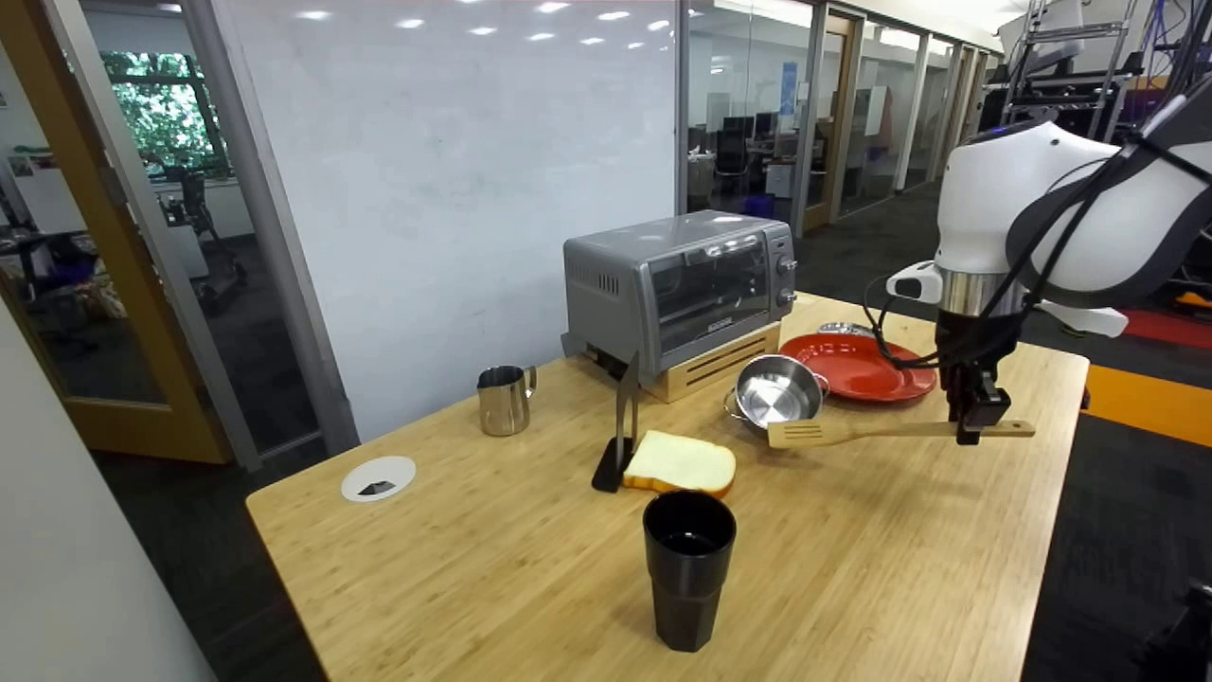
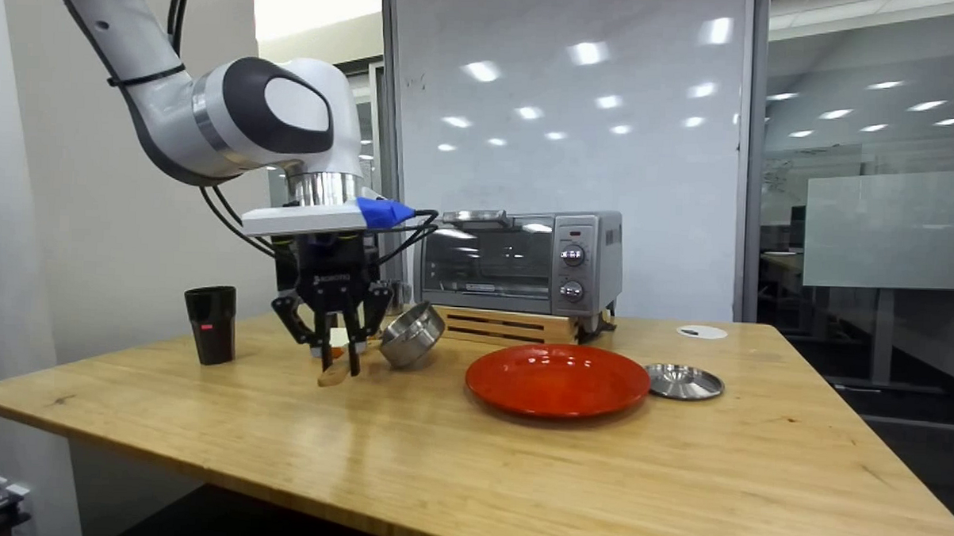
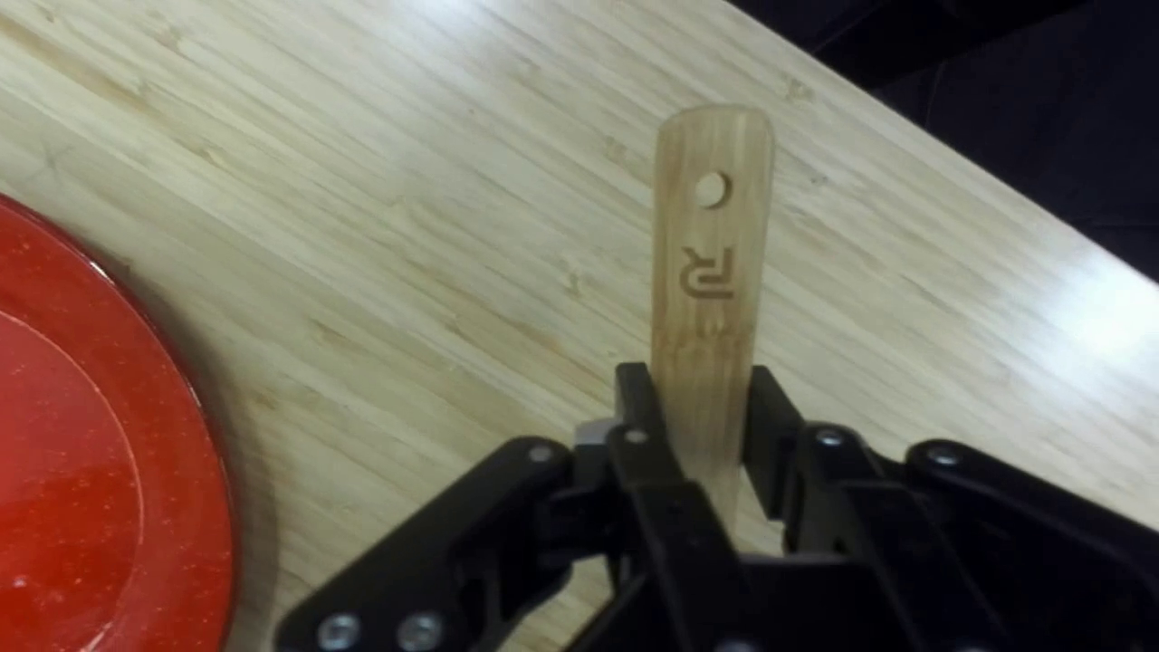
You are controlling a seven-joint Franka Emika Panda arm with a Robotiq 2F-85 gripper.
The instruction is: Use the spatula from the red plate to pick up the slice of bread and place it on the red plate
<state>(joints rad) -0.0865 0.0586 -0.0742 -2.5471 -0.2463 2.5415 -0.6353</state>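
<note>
My gripper (image 3: 699,398) is shut on the handle of the wooden spatula (image 3: 711,226), one finger on each side. In an exterior view the spatula (image 1: 904,429) lies roughly level above the table, its slotted blade pointing away from the arm, toward the side where the bread is. The slice of bread (image 1: 680,461) rests flat on the table beyond the blade, apart from it. Only a bit of the bread (image 2: 339,337) shows behind the fingers in an exterior view. The red plate (image 2: 556,382) sits on the table beside the gripper with nothing on it. The blade is hidden in the wrist view.
A tilted metal bowl (image 1: 778,393) stands close behind the blade. Touching or near the bread is a black-headed tool (image 1: 614,464), handle upward. A black cup (image 1: 689,568), a metal pitcher (image 1: 504,403), a toaster oven (image 1: 682,284) and a metal lid (image 2: 683,382) surround the area.
</note>
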